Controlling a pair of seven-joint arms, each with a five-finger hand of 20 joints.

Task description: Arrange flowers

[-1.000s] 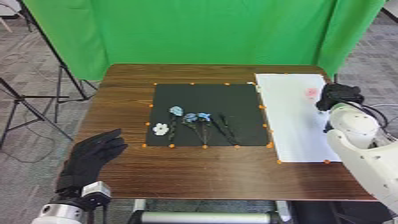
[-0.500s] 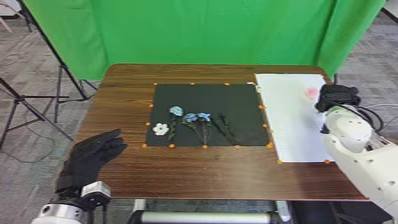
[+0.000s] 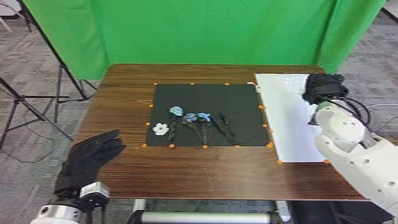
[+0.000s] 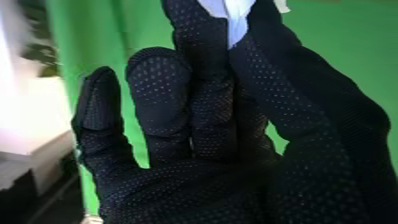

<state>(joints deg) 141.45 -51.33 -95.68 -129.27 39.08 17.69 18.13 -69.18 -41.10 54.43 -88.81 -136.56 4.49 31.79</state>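
In the head view my right hand is over the far right part of the white sheet, and a dark stem bit shows below its wrist. In the right wrist view the thumb and a finger of my right hand pinch a pale, petal-like piece, its far part cut off by the view's edge. On the black mat lie a pale blue flower, two blue flowers side by side, a white flower and a dark leafy stem. My left hand hovers relaxed at the table's left edge.
The brown table carries the mat and the sheet side by side. Small orange markers line their edges. A green curtain hangs behind the table, and a black tripod stands to the left.
My right hand has moved left and slightly toward the far edge, over the sheet. It now covers the spot where a pink flower head showed. The left hand has kept still.
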